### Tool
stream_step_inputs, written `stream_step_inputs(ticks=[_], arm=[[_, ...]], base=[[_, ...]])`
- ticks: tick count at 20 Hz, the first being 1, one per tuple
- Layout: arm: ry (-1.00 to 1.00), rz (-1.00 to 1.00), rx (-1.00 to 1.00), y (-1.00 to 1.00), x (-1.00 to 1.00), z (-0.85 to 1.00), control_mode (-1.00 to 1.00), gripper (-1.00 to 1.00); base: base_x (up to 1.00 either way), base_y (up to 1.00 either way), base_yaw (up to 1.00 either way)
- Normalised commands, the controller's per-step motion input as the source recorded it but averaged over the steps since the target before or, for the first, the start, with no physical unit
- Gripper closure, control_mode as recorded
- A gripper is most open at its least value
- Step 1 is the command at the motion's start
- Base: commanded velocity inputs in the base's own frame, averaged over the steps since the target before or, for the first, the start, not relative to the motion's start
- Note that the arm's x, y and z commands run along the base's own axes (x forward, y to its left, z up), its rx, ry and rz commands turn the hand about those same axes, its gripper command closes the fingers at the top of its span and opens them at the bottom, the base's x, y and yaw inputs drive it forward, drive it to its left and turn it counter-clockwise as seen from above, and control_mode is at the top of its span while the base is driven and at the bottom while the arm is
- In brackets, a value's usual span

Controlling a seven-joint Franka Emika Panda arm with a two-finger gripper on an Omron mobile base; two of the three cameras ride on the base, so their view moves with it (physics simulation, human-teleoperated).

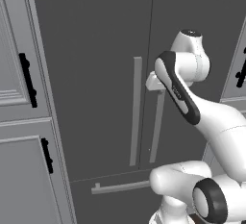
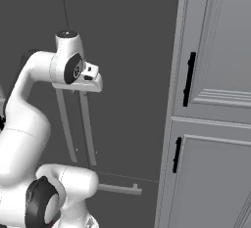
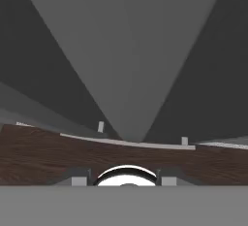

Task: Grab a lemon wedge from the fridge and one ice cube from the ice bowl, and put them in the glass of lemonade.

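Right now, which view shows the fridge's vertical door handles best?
Left base view: both door handles run nearly full length on the closed fridge, arm overlapping the right one's top. Right base view has the arm hiding their upper ends. Hand view looks down one from above.

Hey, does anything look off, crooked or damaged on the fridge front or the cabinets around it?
Nothing stands out. The fridge doors are shut and flush, both vertical handles and the drawer handle sit straight, and the cabinets look intact. The tool is at the right door handle, nothing spilled.
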Motion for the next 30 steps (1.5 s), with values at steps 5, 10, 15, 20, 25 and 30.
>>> stream_step_inputs(ticks=[5,10,15,20,25,30], arm=[[-0.14,0.00,0.00,0.00,-0.26,0.00,-1.00,-1.00],[-0.02,0.00,0.00,0.00,-0.03,0.00,-1.00,-1.00],[0.01,0.00,0.00,0.01,-0.09,-0.05,1.00,-1.00],[0.00,0.00,0.00,0.00,0.00,0.00,1.00,-1.00],[0.00,0.00,0.00,0.00,0.00,0.00,1.00,-1.00],[0.00,0.00,0.00,0.00,0.00,0.00,1.00,-1.00]], base=[[0.00,0.00,0.00],[0.00,0.00,0.00],[-0.14,0.01,0.00],[-0.50,0.25,0.00],[-0.58,0.00,0.00],[-0.55,0.00,0.00]])
